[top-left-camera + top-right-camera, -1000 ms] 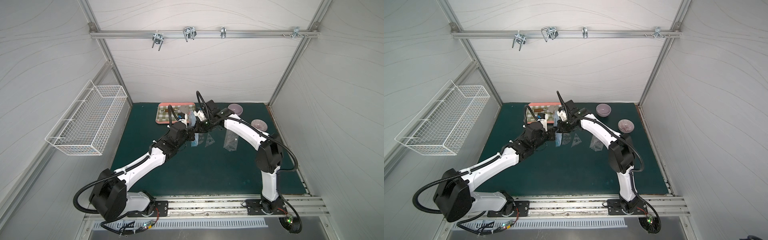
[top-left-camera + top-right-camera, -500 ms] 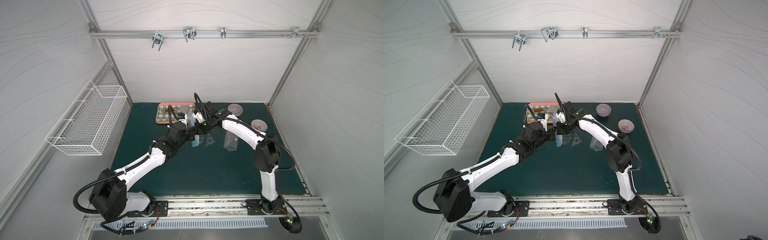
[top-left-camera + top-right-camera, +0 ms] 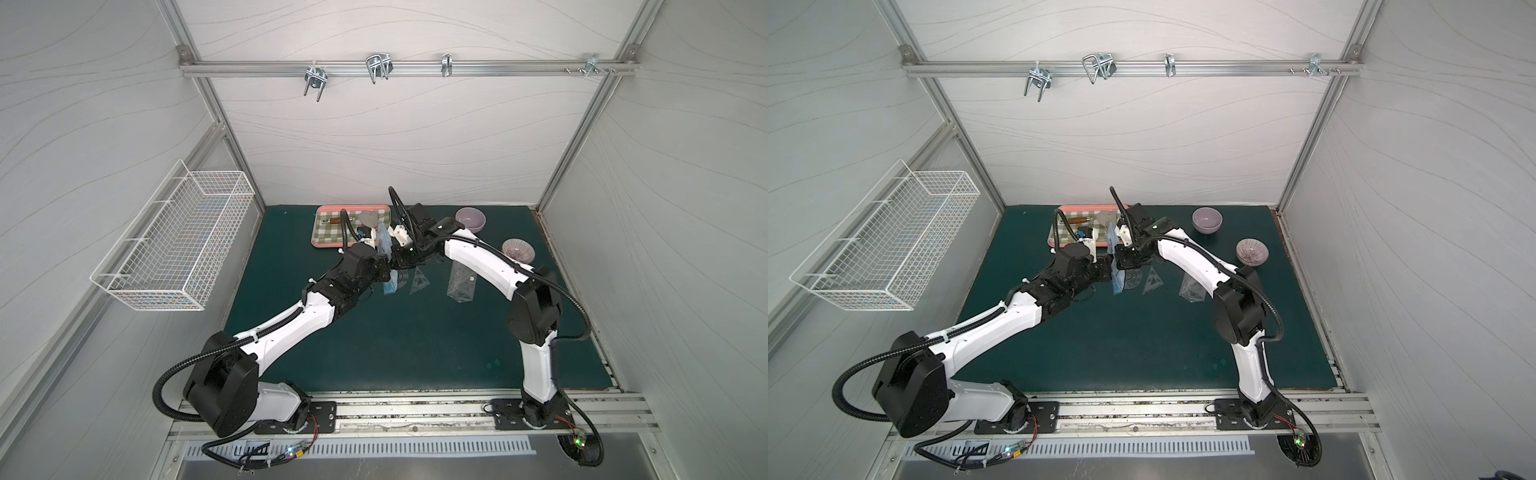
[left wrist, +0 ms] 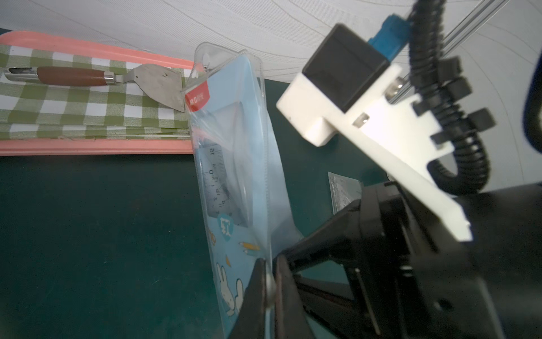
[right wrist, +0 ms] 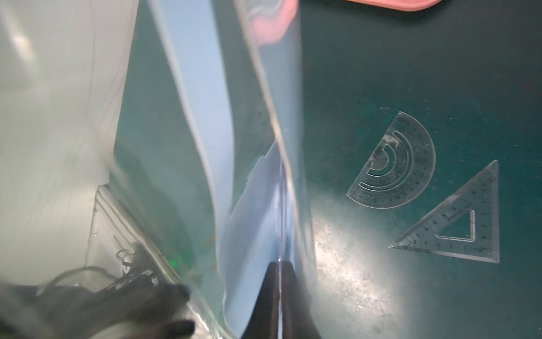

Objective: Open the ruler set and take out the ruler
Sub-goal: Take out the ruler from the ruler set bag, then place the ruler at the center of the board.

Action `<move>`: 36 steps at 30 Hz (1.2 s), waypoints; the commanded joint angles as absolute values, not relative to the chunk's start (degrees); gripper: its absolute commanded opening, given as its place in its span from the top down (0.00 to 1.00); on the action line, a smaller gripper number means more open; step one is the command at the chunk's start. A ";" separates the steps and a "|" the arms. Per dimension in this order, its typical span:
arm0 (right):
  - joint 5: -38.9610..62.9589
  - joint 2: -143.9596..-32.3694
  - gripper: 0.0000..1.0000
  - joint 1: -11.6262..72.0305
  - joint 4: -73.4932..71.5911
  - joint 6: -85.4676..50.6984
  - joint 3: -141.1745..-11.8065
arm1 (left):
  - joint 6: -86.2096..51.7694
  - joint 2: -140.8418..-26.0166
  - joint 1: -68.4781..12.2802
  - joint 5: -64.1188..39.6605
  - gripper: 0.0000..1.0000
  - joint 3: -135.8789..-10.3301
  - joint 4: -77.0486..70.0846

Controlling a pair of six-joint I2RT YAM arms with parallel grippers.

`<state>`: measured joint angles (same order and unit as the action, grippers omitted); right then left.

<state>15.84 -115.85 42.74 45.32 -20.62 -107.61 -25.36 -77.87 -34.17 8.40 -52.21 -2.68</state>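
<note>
The ruler set (image 4: 234, 132) is a light blue plastic pouch with a rabbit print and a red label, held upright on edge above the green mat between both arms (image 3: 384, 245) (image 3: 1112, 239). A clear ruler (image 4: 217, 182) with printed numbers shows inside it. In the left wrist view my left gripper (image 4: 269, 261) is shut on the pouch's side seam. In the right wrist view my right gripper (image 5: 278, 264) is shut on a thin clear wall of the pouch (image 5: 258, 205). Both grippers meet at the pouch in both top views (image 3: 390, 270) (image 3: 1115, 266).
A clear protractor (image 5: 393, 164) and set square (image 5: 457, 223) lie on the mat under the pouch, with another clear piece (image 3: 461, 284) to the right. A pink tray (image 3: 328, 245) with checked cloth and a spatula (image 4: 158, 82) sits behind. Two bowls (image 3: 469, 219) (image 3: 518, 250) stand back right.
My right gripper has closed onto the pouch's wall, and its arm has shifted slightly left. The left gripper has kept its hold.
</note>
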 commanded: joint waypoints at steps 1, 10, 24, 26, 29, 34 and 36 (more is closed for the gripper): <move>13.15 -112.18 0.93 43.16 47.41 -19.00 -108.89 | -25.71 -79.04 -34.03 9.72 1.00 -55.79 -3.43; 10.93 -107.96 0.93 42.29 48.78 -17.95 -107.23 | -25.40 -81.02 -33.94 10.99 1.00 -56.32 -3.08; 17.31 -94.88 0.94 34.12 46.82 -17.07 -93.37 | -23.17 -76.61 -30.69 15.91 1.00 -55.06 0.94; 20.31 -94.12 0.94 33.07 45.25 -17.19 -90.96 | -22.49 -74.92 -29.96 17.05 1.00 -54.44 1.93; 24.91 -93.50 0.94 32.48 42.96 -17.75 -88.07 | -21.59 -73.21 -29.37 18.43 1.00 -53.80 2.76; 29.42 -94.35 0.95 32.55 40.64 -18.58 -85.52 | -20.93 -72.49 -29.07 19.57 1.00 -53.46 3.23; 31.68 -94.72 0.95 32.67 39.11 -19.22 -84.38 | -20.75 -72.62 -29.03 20.02 1.00 -53.50 3.50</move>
<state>26.50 -94.87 32.86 42.11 -18.61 -85.38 -21.74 -73.14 -29.32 17.56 -53.47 4.21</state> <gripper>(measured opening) 0.053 0.061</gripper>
